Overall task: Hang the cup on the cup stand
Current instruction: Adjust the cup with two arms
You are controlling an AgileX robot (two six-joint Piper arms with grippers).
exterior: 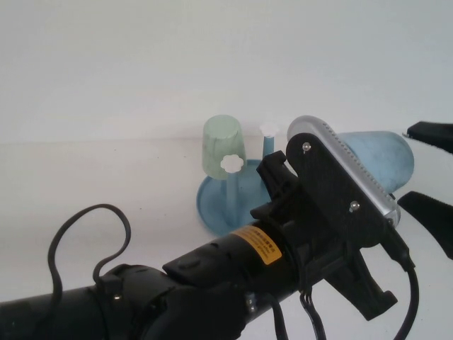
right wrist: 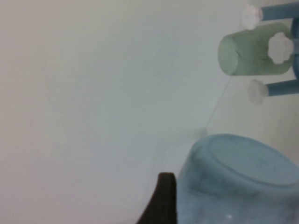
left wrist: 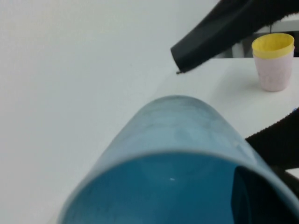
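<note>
The light blue cup (exterior: 379, 157) lies on its side in the air, to the right of the cup stand (exterior: 212, 204). My left gripper (left wrist: 268, 196) is shut on the cup's rim, with one finger showing dark inside the cup (left wrist: 177, 140). In the high view its fingers are hidden behind the left wrist camera. My right gripper (exterior: 403, 168) is open, one black finger above and one below the cup's base end. One right finger (right wrist: 161, 200) shows beside the cup (right wrist: 233, 177). The stand's blue pegs carry white flower caps (exterior: 231, 163).
A pale green cup (exterior: 224, 145) hangs upside down on a stand peg, also in the right wrist view (right wrist: 247, 53). A pink cup with a yellow one nested in it (left wrist: 274, 65) stands on the white table beyond my right gripper. My left arm and its cable (exterior: 92, 241) fill the foreground.
</note>
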